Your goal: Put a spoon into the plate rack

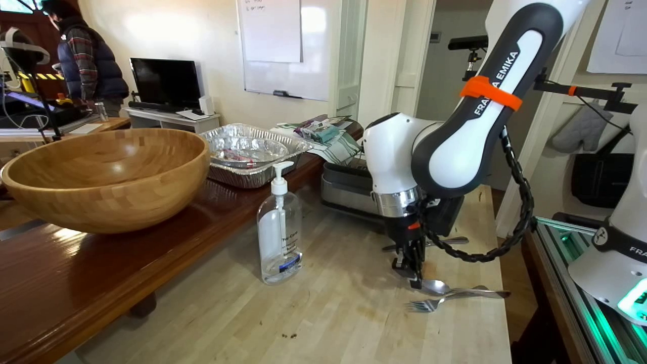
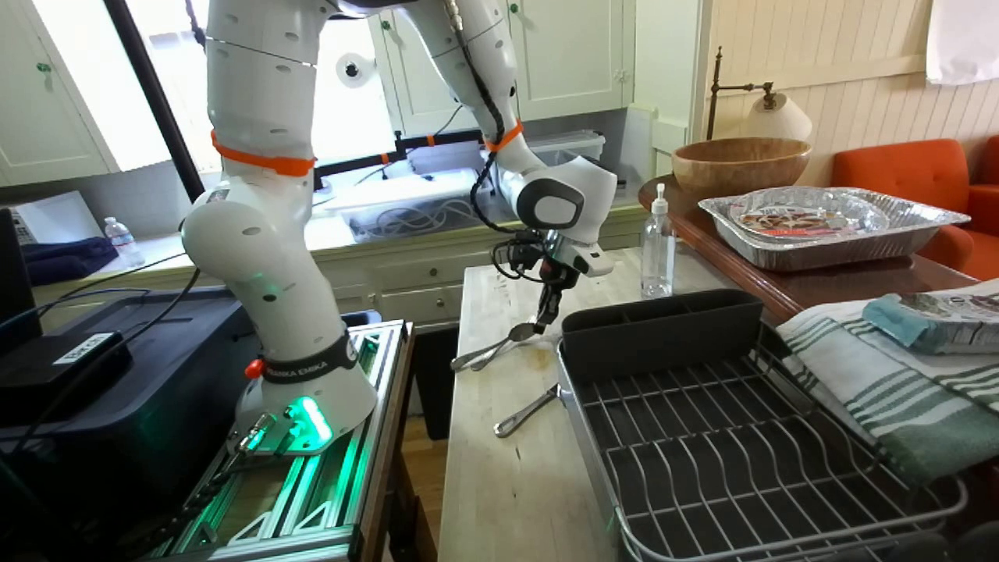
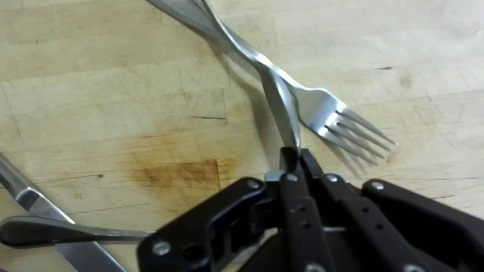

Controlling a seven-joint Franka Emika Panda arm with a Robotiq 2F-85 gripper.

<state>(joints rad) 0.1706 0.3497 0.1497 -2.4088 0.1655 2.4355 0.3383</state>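
My gripper (image 3: pixel 298 155) is shut on the bowl end of a silver spoon (image 3: pixel 280 105) in the wrist view; the bowl stands on edge between the fingertips. The spoon's handle crosses over a fork (image 3: pixel 321 105) on the table. In the exterior views the spoon shows beside the fingertips (image 1: pixel 435 287), (image 2: pixel 521 333), low over the wooden tabletop. The gripper also shows there (image 1: pixel 415 282), (image 2: pixel 542 321). The grey plate rack (image 2: pixel 595 460), with a wire top and a dark cutlery holder, stands on the same table; the arm partly hides it in an exterior view (image 1: pixel 349 189).
A knife (image 3: pixel 41 204) and a dark-looking handle (image 3: pixel 41 231) cross beside the gripper, near the rack. A soap bottle (image 1: pixel 279 242) stands on the table. A wooden bowl (image 1: pixel 106 202) and foil trays (image 1: pixel 252 174) stand on the higher brown counter. A striped towel (image 2: pixel 882 375) lies beside the rack.
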